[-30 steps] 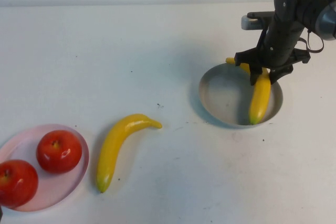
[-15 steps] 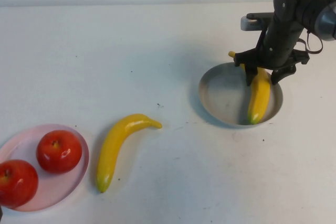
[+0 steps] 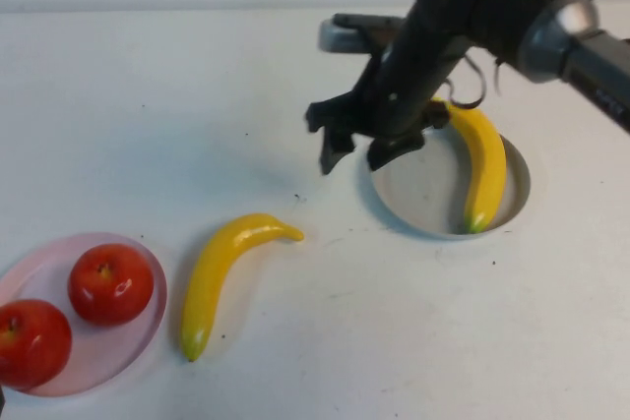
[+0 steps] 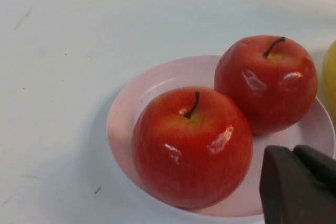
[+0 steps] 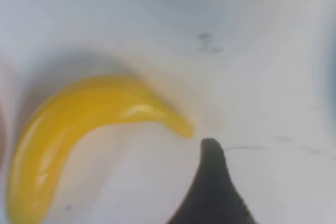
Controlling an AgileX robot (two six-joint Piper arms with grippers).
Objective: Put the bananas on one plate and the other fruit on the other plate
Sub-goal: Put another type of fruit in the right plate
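One banana (image 3: 484, 164) lies in the grey-blue plate (image 3: 399, 184), both apples (image 3: 110, 283) in the pink plate (image 3: 128, 346); right gripper (image 3: 359, 152), jaws wide and empty, hangs above the desk (image 3: 177, 95) towards the loose banana (image 3: 221, 272), likely next; left gripper (image 4: 296, 187), closed, parked beside the apples.

A lab-style test bench: a bare white table (image 3: 148, 95), lightly scuffed, under a robot arm (image 3: 551, 17), with 2 plates of glossy fruit as props.
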